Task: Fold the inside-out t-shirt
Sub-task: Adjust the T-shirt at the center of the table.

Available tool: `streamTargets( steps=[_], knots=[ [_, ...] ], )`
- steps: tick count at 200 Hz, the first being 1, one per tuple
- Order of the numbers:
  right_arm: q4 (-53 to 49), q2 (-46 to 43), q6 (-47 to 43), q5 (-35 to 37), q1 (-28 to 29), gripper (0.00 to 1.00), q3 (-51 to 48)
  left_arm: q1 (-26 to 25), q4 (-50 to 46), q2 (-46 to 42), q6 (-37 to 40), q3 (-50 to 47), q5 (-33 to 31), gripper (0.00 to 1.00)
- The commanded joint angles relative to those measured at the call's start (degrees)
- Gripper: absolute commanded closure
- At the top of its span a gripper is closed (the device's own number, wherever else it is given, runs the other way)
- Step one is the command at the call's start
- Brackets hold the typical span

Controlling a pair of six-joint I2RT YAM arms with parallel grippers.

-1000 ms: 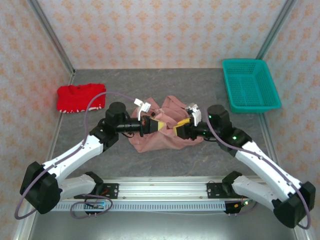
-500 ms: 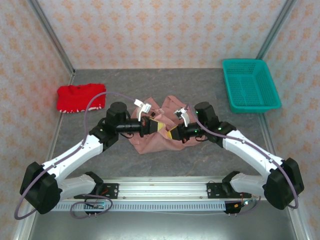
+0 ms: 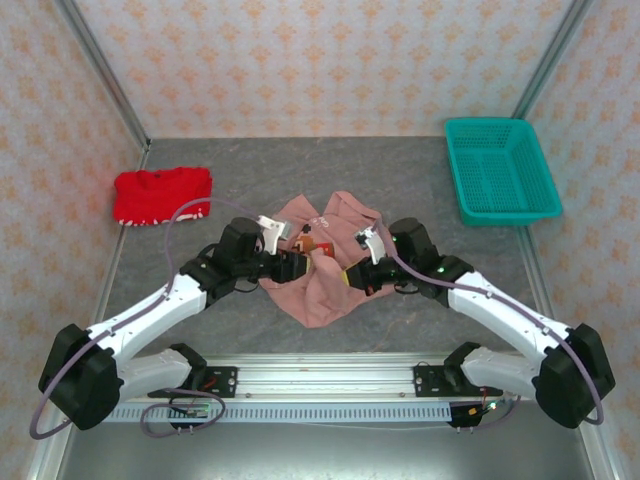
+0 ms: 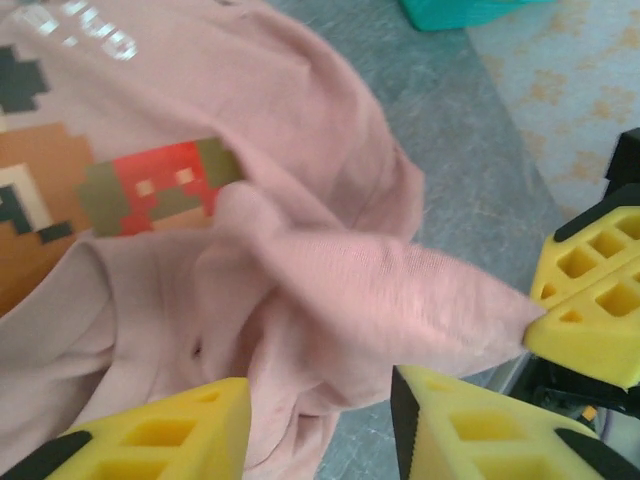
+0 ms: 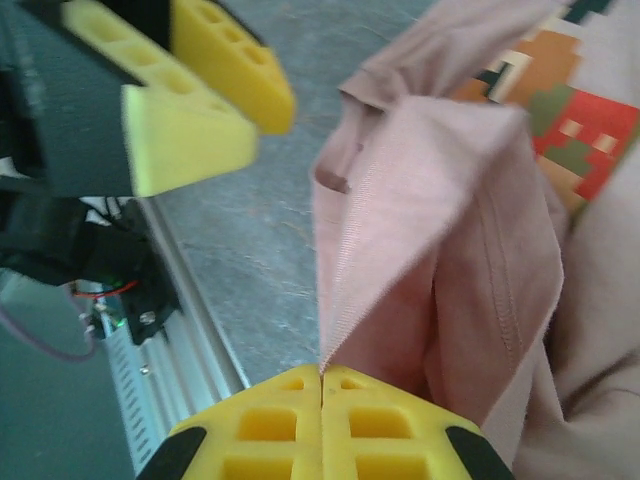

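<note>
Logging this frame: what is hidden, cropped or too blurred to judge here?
Top external: the t-shirt is bunched, its middle under the left gripper and right gripper; collar and sleeves cannot be told apart.
Left wrist: the print is cut by the left edge; the pale lettering above it is blurred, cropped at the top.
Right wrist: folds hide which part of the shirt the right gripper's fingers pinch.
</note>
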Motion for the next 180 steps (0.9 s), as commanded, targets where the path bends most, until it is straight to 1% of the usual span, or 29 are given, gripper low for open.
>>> streamTargets(
  steps=[1,6,30,40,57,79,92,121,135,148,155,166,180],
  knots=[
    [-1.7,1.1,2.4,5.1,0.3,1.00,-0.7,0.3,-3.7,0.7,-2.9,0.5,-6.4,0.55],
    [-1.7,1.3,2.9,5.0,0.4,1.00,-1.1,0.3,-4.3,1.5,-3.7,1.1,-7.0,0.54],
    [-1.1,2.8,4.4,4.8,1.3,1.00,-2.9,-0.5,-4.8,6.4,-5.7,4.3,-5.7,0.49],
    [-0.9,3.1,4.7,5.5,1.4,1.00,-3.6,-1.0,-4.9,8.6,-5.3,5.9,-6.0,0.44],
    [-1.0,3.4,5.8,8.7,1.4,1.00,-4.4,-1.3,-6.1,13.8,-3.8,10.7,-5.1,0.38],
    [-1.8,4.0,6.5,11.5,1.4,1.00,-4.4,-1.6,-6.8,21.5,-1.7,16.6,-2.5,0.35],
    [-1.8,4.0,6.6,11.7,1.5,1.00,-4.2,-2.5,-7.0,24.9,0.1,19.3,-1.0,0.34],
    [-2.0,3.5,6.5,12.7,1.4,1.00,-4.4,-5.7,-11.4,30.9,4.7,25.6,-2.2,0.31],
    [-2.0,3.2,6.4,12.9,1.4,1.00,-4.3,-6.7,-13.6,33.9,6.5,28.5,-2.5,0.31],
    [-2.2,3.1,6.4,12.8,1.4,1.00,-4.2,-7.8,-16.3,35.9,8.5,31.1,-4.8,0.31],
    [-2.2,3.1,6.3,12.7,1.4,1.00,-4.2,-8.2,-17.6,36.8,9.4,32.3,-6.1,0.33],
    [-2.4,3.1,6.2,12.9,1.4,1.00,-4.2,-8.8,-20.0,38.2,10.8,34.2,-7.4,0.38],
    [-2.8,2.9,6.0,13.1,1.4,1.00,-3.9,-9.2,-22.2,39.6,12.1,35.8,-8.0,0.49]
  ],
)
